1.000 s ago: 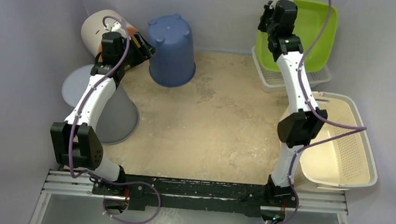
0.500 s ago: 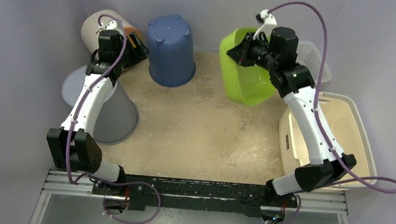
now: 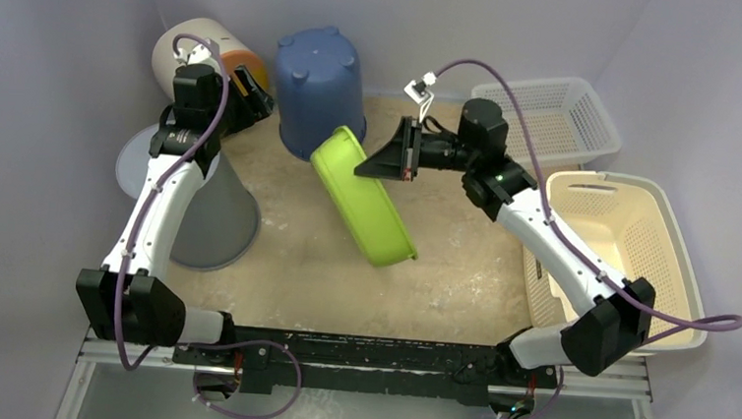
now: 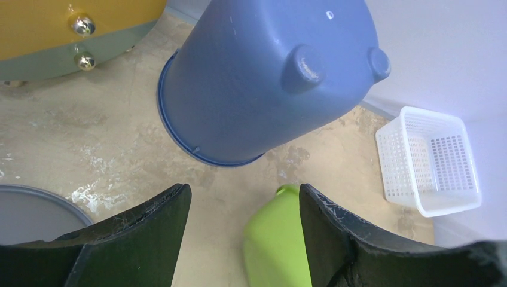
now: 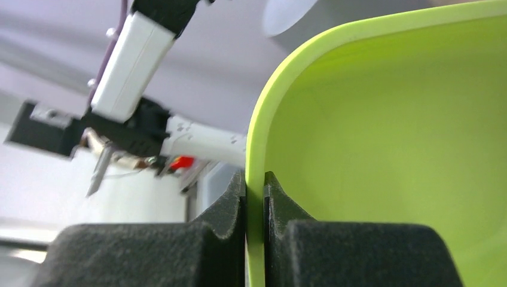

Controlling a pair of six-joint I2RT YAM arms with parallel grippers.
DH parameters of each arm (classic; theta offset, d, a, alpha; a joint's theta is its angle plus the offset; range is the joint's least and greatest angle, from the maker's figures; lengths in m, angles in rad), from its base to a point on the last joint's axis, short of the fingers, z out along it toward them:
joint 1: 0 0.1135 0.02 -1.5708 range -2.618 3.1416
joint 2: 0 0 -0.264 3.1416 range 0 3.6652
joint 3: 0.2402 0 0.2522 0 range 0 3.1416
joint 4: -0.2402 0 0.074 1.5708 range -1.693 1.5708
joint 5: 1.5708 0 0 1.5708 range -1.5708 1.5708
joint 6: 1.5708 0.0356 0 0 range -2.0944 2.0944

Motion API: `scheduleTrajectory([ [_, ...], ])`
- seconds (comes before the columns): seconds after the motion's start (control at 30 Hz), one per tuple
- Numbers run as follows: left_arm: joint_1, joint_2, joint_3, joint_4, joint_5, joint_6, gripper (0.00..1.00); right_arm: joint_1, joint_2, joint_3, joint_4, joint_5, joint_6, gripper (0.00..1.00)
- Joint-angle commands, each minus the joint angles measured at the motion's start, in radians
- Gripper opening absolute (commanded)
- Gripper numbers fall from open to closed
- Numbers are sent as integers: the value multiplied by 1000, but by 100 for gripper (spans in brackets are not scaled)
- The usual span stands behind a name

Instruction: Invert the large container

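Observation:
The lime-green tub [image 3: 365, 207] hangs tilted on its side above the middle of the table, its opening facing right. My right gripper [image 3: 368, 168] is shut on the tub's upper rim. In the right wrist view the fingers [image 5: 227, 206] pinch the green rim [image 5: 255, 173] and the tub's inside [image 5: 388, 149] fills the right. My left gripper [image 3: 257, 95] is open and empty at the back left, beside the blue bucket. In the left wrist view [image 4: 242, 233] the tub's end [image 4: 276, 239] shows between the open jaws, farther away.
An upside-down blue bucket [image 3: 321, 88] [image 4: 269, 78] stands at the back. An upside-down grey bin [image 3: 218, 221] and a beige-and-orange bin on its side [image 3: 193, 47] are at the left. A white basket [image 3: 552, 109] [image 4: 427, 161] and a cream laundry basket [image 3: 630, 257] are at the right.
My right arm has swung the green tub from the back right, off the white basket, to the middle of the table, turning it onto its side. The left gripper has barely moved.

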Motion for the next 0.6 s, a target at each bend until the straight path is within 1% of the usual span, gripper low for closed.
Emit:
scheduleTrajectory([
  [0.0, -4, -69, -1, 6, -21, 25, 66, 20, -59, -201, 698, -205, 458, 4],
  [0.03, -4, -78, -1, 2, -21, 25, 66, 19, -59, -260, 815, -204, 541, 4],
  [0.07, -4, -84, -1, -1, -21, 25, 66, 20, -57, -306, 894, -197, 598, 4],
  [0.1, -4, -90, -2, -3, -22, 25, 66, 20, -52, -347, 946, -196, 634, 4],
  [0.2, -4, -104, -1, -11, -28, 27, 66, 19, -44, -455, 1025, -204, 698, 4],
  [0.27, -4, -106, 10, -25, -31, 39, 66, -18, -48, -509, 1127, -205, 773, 4],
  [0.33, -4, -103, 23, -40, -33, 49, 66, -74, -53, -523, 1183, -205, 824, 4],
  [0.37, -4, -101, 29, -45, -34, 50, 66, -95, -51, -523, 1246, -204, 869, 5],
  [0.47, -4, -90, 53, -51, -33, 54, 66, -114, 17, -470, 1506, -196, 1077, 5],
  [0.53, -4, -86, 67, -51, -32, 52, 66, -101, 76, -441, 1728, -157, 1261, 5],
  [0.57, -4, -83, 73, -51, -33, 53, 66, -89, 96, -404, 1788, -136, 1316, 5],
])
